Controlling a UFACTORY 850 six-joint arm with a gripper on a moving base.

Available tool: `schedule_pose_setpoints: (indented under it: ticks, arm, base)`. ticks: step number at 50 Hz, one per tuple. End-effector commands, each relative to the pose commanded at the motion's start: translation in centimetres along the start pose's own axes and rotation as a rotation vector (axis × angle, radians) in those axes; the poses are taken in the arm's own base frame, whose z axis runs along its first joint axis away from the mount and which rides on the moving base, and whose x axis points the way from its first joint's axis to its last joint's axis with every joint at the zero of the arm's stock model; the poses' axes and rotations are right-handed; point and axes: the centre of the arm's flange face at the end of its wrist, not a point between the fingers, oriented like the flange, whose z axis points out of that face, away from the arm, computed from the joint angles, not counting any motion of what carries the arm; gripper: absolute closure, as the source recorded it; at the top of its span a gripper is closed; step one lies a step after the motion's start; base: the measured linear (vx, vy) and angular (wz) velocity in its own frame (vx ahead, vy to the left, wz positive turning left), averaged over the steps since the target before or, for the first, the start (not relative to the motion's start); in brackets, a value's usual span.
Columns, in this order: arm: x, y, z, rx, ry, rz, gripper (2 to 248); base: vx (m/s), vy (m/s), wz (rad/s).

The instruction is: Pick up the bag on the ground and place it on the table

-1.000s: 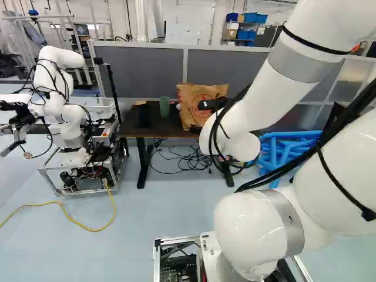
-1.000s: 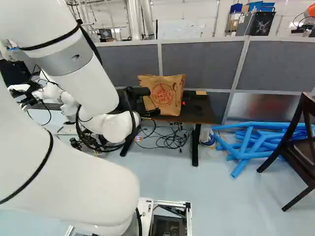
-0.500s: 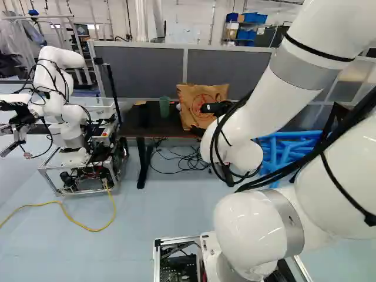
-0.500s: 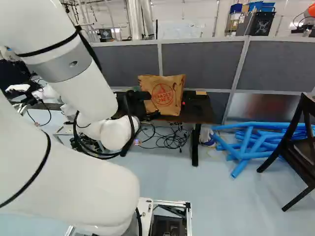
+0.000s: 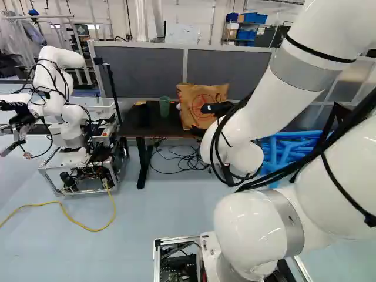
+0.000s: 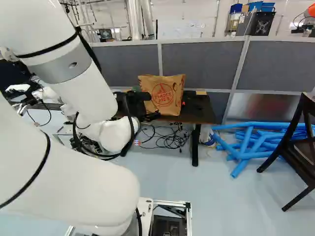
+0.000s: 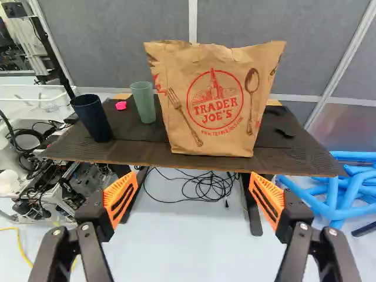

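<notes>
I have the jaws wide open and holding nothing, their orange pads well apart. Ahead of them, I see the brown paper grocery bag upright on the dark surface, near its front edge. Beside the bag stand a green cup and a navy cup; tangled black cables lie beneath.

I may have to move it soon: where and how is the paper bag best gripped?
Probably at the middle of the paper bag's upper edge, from above, the open gripper straddling it front and back. The bag stands upright, that edge rising free above the table, while its printed face looks too broad to clasp side to side.
</notes>
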Motion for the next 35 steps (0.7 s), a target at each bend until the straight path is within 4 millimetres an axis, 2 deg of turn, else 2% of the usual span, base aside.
schedule_pose_setpoints:
  ticks: [35]
  arm:
    - [0.0, 0.0, 0.0, 0.0, 0.0, 0.0, 3]
  base:
    - [0.0, 0.0, 0.0]
